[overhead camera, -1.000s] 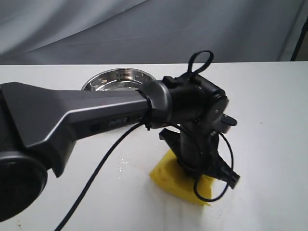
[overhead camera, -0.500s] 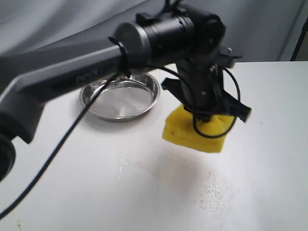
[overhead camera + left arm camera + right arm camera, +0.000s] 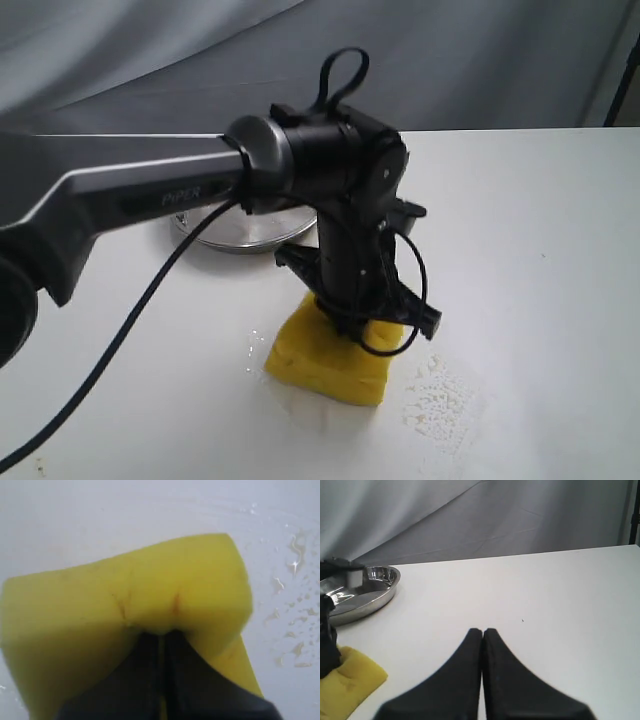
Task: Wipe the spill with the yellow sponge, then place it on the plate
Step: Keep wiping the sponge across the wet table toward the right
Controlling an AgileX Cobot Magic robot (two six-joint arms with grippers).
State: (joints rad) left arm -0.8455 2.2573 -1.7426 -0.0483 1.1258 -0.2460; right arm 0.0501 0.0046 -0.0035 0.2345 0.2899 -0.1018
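Note:
My left gripper [image 3: 352,332] is shut on the yellow sponge [image 3: 322,360], pinching its top so the foam bulges around the black fingers [image 3: 150,650]. The sponge [image 3: 125,590] rests pressed on the white table, in front of the plate [image 3: 250,235], which the left arm mostly hides. From the right wrist view, the plate [image 3: 390,587] is steel and shiny, and a corner of the sponge [image 3: 347,685] shows. My right gripper [image 3: 482,631] is shut with nothing in it, above bare table. No amber drop shows; it is hidden or out of view.
Pale watery droplets [image 3: 440,400] lie on the table just right of the sponge, and droplets [image 3: 295,570] also show in the left wrist view. A grey cloth backdrop [image 3: 450,60] hangs behind the table. The left arm's cable [image 3: 150,300] loops over the table.
The left gripper, which held the sponge in the air near the plate half a second ago, has come down and toward the front, setting the sponge on the table left of the droplets.

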